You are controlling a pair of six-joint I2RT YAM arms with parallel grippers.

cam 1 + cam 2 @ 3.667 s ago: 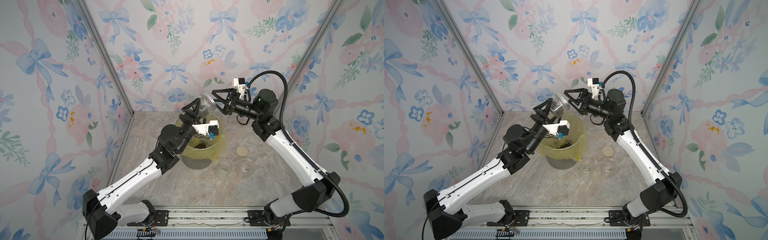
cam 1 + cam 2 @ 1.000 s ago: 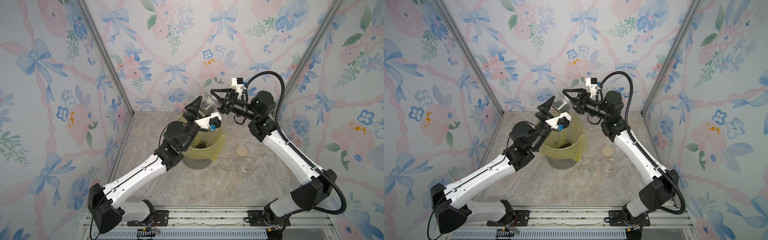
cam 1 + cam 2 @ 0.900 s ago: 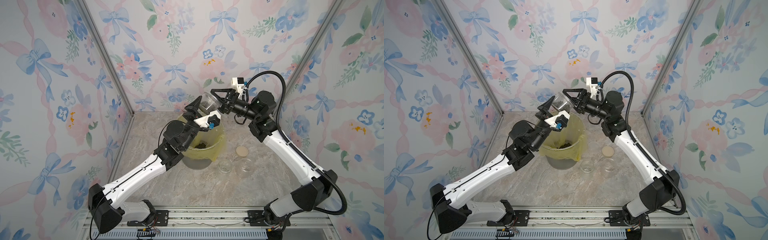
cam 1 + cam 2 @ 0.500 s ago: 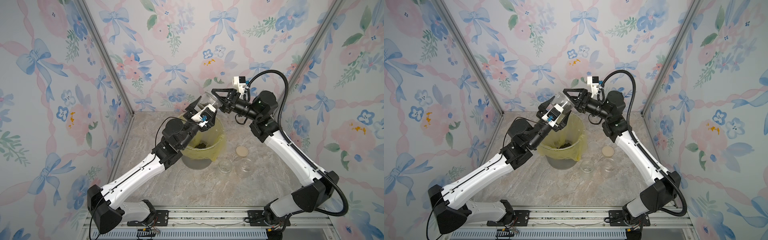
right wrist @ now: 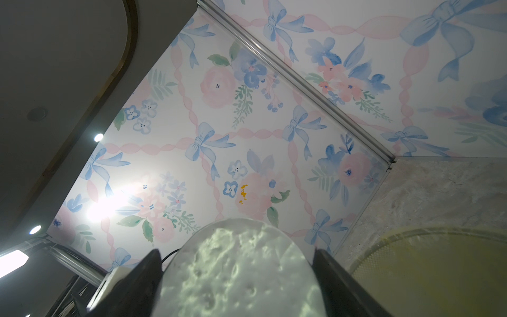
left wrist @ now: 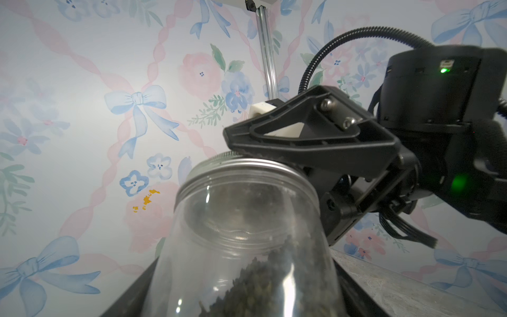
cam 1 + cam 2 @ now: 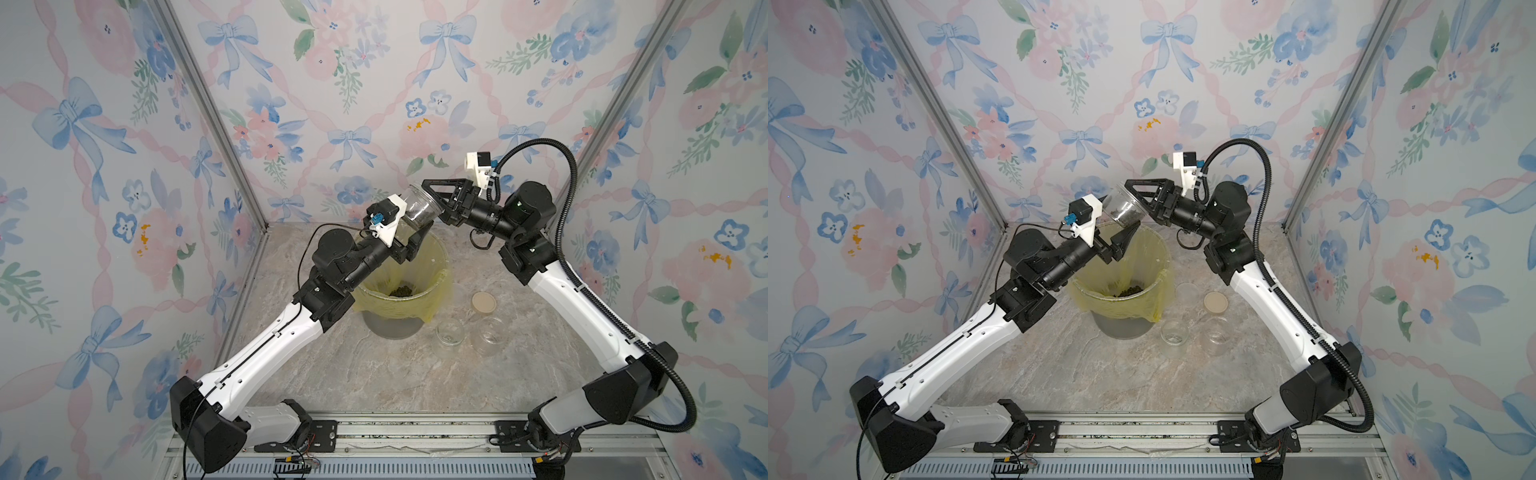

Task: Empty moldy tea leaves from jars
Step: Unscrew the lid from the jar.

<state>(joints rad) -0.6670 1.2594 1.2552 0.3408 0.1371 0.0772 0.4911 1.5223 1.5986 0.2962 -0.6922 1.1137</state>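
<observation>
So both arms come up off the near rail and meet in an arch over the back of the bin (image 7: 390, 326). The left arm runs its long white link diagonally up from the near-left corner. Its wrist then levels out toward the middle with the wrist camera sitting on top. The right arm climbs from the near-right corner to a high elbow by the back wall, and its hand doubles back to point at the left one.

Between them is the held jar (image 7: 415, 208), tipped on a slant above the bin's far rim. The right fingers (image 7: 428, 203) are clamped on one end of it. In the right wrist view they press both sides of a pale round face, and I can't tell if that end is capped. The left fingers (image 7: 420, 237) are closed in on the jar's other end from below. In the left wrist view a dark finger sits on either side of the clear wall.

There are moldy tea leaves (image 6: 260, 285) piled inside that jar, plus a clump (image 7: 401, 291) down in the yellow liner. Two empty jars (image 7: 449, 334) stand side by side on the desk (image 7: 374, 374) just right of the bin, with a tan lid (image 7: 483, 302) behind them.
</observation>
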